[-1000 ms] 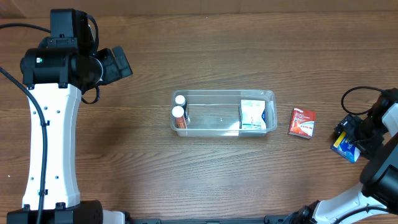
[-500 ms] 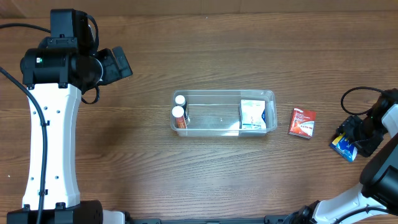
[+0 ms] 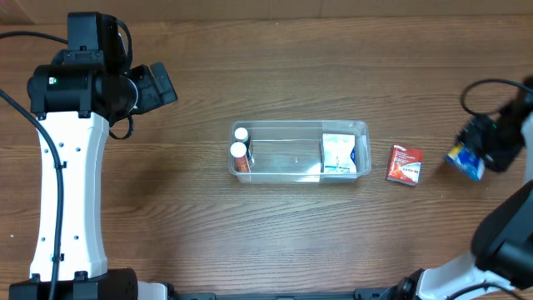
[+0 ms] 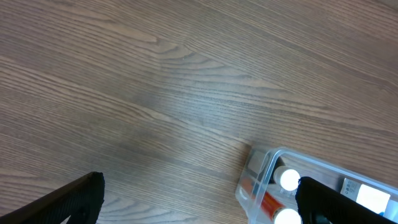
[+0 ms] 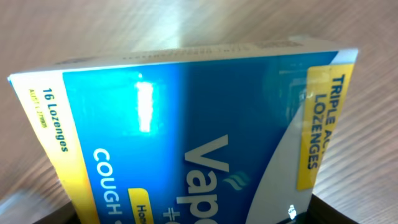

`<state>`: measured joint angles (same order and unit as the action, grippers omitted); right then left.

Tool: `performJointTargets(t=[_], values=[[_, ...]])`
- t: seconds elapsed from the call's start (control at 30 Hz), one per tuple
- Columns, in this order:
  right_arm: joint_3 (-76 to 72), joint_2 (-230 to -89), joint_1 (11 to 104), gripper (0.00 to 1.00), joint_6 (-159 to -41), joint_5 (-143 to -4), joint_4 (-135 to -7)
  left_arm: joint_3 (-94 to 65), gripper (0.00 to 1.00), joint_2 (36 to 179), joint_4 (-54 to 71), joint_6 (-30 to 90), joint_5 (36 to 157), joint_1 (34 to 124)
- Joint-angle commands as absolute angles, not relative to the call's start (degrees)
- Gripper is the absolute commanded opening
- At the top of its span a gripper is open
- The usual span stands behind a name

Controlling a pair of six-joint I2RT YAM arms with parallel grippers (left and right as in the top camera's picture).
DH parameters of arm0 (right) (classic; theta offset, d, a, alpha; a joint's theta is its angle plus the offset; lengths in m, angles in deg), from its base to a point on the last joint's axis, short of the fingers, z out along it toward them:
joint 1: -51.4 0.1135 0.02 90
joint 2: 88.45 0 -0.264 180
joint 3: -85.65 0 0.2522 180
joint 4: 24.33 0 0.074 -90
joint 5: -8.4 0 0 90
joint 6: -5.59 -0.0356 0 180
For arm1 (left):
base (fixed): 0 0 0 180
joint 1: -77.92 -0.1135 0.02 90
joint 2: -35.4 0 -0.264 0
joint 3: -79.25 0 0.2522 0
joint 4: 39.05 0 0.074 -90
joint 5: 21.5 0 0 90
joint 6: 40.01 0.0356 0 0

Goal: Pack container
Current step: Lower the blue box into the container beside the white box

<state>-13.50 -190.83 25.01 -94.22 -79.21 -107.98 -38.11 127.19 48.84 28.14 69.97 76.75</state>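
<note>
The clear container [image 3: 300,125] sits mid-table and holds two white-capped bottles [image 3: 240,142] at its left end and a white box [image 3: 337,154] at its right end. My right gripper [image 3: 481,147] is shut on a blue and yellow lozenge box [image 3: 466,159], held off the table to the right of the container. The box fills the right wrist view [image 5: 186,137]. My left gripper [image 4: 199,208] is open and empty, far to the upper left of the container [image 4: 261,180].
A small red box [image 3: 405,163] lies flat on the table between the container and my right gripper. The left arm's white forearm extends along the left side.
My right gripper has moved toward the far side of the table with the blue lozenge box in it. The left arm has not moved.
</note>
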Motion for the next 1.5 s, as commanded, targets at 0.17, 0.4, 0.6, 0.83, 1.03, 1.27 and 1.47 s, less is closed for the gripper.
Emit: performJointTargets(t=[0.17, 0.4, 0.6, 0.83, 1.03, 1.27, 1.47], values=[[-16.4, -176.1, 50.4, 0.66, -96.9, -77.6, -108.3, -38.5, 1.0, 127.2, 48.8, 29.5, 69.6, 76.6], [-16.3, -176.9, 70.8, 0.66, -102.7, -78.1, -104.4, -38.5, 1.0, 127.2, 48.9, 29.5, 69.6, 76.6], [-16.1, -182.6, 78.4, 0.66, -108.6, -81.0, -102.7, -38.5, 1.0, 127.2, 49.2, 29.5, 69.6, 76.6], [-15.4, -190.8, 80.0, 0.66, -108.7, -78.0, -102.2, -38.5, 1.0, 127.2, 49.3, 29.5, 69.6, 76.6], [-15.3, -194.6, 80.1, 0.66, -108.7, -77.6, -101.1, -38.5, 1.0, 127.2, 49.4, 29.5, 69.6, 76.6], [-13.6, -195.0, 80.1, 0.68, -108.7, -77.4, -100.4, -38.5, 1.0, 127.2, 49.4, 29.5, 69.6, 76.6], [-13.6, -195.0, 80.1, 0.77, -108.7, -77.4, -100.5, -38.5, 1.0, 127.2, 49.4, 29.9, 69.4, 76.6]])
